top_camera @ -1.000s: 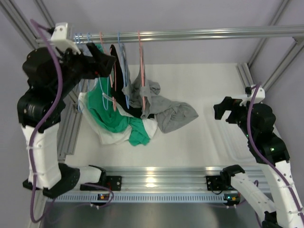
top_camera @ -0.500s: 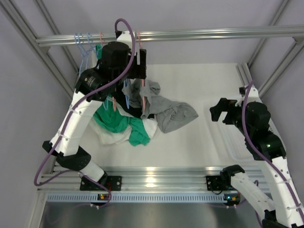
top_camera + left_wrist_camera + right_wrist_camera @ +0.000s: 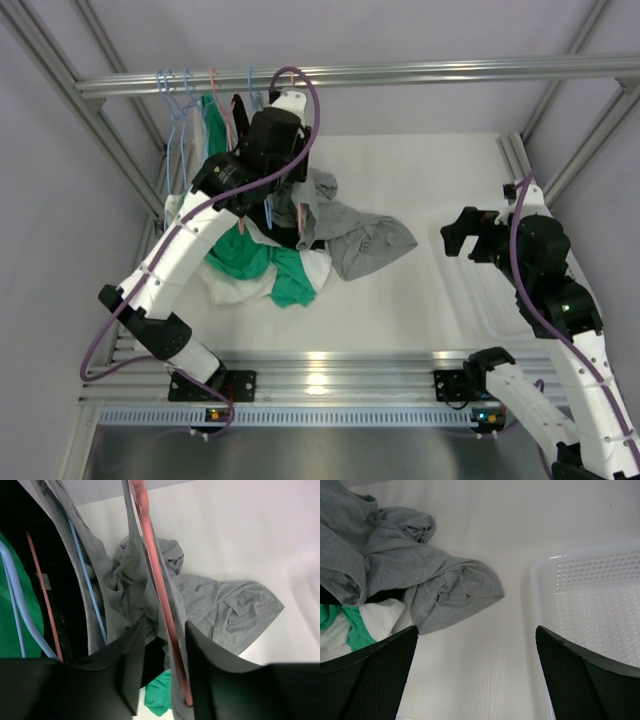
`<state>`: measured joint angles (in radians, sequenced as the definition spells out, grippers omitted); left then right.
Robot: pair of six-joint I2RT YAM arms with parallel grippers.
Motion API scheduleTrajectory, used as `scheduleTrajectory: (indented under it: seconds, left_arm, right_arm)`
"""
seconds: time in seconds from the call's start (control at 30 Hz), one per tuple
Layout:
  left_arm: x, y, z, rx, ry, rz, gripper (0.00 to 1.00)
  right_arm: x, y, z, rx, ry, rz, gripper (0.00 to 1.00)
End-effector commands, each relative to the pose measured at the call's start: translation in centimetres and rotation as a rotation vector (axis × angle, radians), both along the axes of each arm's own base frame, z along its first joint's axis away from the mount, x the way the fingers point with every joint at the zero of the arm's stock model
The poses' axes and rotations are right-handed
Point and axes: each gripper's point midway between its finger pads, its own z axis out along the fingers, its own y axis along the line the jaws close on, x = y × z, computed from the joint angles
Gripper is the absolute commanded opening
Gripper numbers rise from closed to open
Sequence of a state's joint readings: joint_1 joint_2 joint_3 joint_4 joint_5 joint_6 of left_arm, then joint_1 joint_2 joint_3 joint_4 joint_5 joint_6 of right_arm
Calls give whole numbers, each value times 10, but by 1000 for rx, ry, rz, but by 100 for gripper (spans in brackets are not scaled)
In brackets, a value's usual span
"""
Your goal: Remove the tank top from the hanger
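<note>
The grey tank top [image 3: 345, 235] hangs by its strap from a pink hanger [image 3: 300, 212], and most of its body lies crumpled on the white table. In the left wrist view the pink hanger [image 3: 155, 575] and grey strap [image 3: 132, 580] run down between my left gripper's [image 3: 162, 630] jaws. They lie close to the right finger, and a gap shows at the left finger. From above, my left gripper [image 3: 285, 165] is up at the hanger under the rail. My right gripper [image 3: 455, 232] hovers open to the right, with nothing between its fingers [image 3: 380, 670].
Blue and pink hangers [image 3: 180, 90] with green and black tops hang on the metal rail [image 3: 420, 72]. A pile of green and white clothing [image 3: 260, 270] lies on the table. A white perforated tray [image 3: 600, 600] sits at the right. Frame posts stand at both sides.
My left arm has swung from the far left to the pink hanger, and its jaws have narrowed around it. The right arm has barely moved.
</note>
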<state>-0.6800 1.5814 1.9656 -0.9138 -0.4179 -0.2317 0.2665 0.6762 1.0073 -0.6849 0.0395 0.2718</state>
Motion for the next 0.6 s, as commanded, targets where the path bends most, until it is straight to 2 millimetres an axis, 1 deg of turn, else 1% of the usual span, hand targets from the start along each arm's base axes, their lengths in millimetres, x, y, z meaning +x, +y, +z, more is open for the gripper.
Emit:
scheduleTrajectory:
  seconds: [0.0,0.03,0.07,0.13,0.17,0.2,0.23,0.37,0.47,0.5,0.57]
  left_arm:
    - [12,-4,23,-57,-93,27,39]
    - [14,-3,25,-52,-101,36,31]
    - [15,-3,26,-51,-105,40,27]
    - [18,-5,27,-45,-109,33,23]
    - [19,-7,30,-51,-115,26,12]
    - [19,-9,32,-53,-119,19,8]
    - [21,-10,31,-47,-117,16,0]
    - [22,-10,35,-53,-127,22,0]
    - [21,-6,48,-76,-157,39,0]
    - [19,-5,56,-98,-170,42,0]
    - [15,-8,65,-137,-181,27,0]
  right_arm:
    - [-1,5,-2,0,5,26,99]
    - [-2,5,-3,0,5,26,99]
    - [-2,5,-4,-1,7,28,99]
    - [-1,6,-5,-3,9,30,99]
    - [-1,5,-5,-3,11,29,99]
    - [-1,5,-5,-3,10,29,99]
    - [-1,6,-5,-2,10,32,99]
    - [-1,5,-4,-2,2,29,99]
    - [0,6,-4,3,0,28,99]
    - [0,6,-4,5,-1,29,99]
    - [1,7,-6,6,1,30,99]
